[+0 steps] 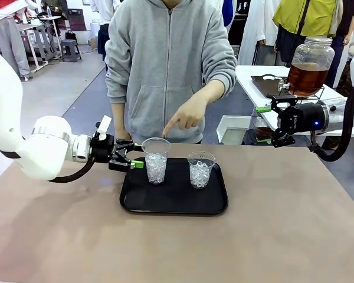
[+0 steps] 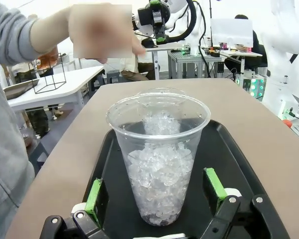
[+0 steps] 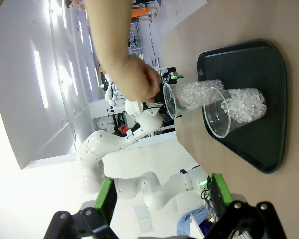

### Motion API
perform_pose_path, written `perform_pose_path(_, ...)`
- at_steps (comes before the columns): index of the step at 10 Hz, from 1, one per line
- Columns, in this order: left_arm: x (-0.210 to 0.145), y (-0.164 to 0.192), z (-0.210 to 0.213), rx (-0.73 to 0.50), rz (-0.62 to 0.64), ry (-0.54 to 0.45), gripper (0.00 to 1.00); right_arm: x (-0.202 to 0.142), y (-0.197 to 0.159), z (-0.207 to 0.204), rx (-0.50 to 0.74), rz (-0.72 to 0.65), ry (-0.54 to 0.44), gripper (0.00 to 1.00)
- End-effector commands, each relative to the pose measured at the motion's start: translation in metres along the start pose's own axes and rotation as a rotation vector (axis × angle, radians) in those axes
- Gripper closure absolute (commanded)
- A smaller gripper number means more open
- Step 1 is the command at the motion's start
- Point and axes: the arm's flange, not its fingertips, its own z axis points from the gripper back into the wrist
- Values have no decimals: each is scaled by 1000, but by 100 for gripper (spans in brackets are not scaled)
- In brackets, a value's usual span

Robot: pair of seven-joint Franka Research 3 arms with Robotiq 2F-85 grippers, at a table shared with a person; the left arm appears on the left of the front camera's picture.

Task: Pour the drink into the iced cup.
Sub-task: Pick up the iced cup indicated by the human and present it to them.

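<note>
My left gripper straddles, jaws wide, the iced cup at the black tray's left end. It's thin plastic and crushable, so I'd squeeze gently mid-wall. My right gripper gapes empty past the tray's right, beside the drink jar.

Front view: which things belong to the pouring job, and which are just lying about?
Job: big round glass jar of amber drink; clear plastic iced cup the person's hand points at; open left gripper straddling it.
Lying about: second clear iced cup; black tray; white tub behind the table.
</note>
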Motion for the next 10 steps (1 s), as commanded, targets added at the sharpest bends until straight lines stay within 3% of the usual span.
perform_pose_path(1,0,7,-7,-21,15,13,0,0,1,0,-5,3,-3,0)
perform_pose_path(10,0,10,-40,-52,26,-13,0,0,1,0,-5,3,-3,0)
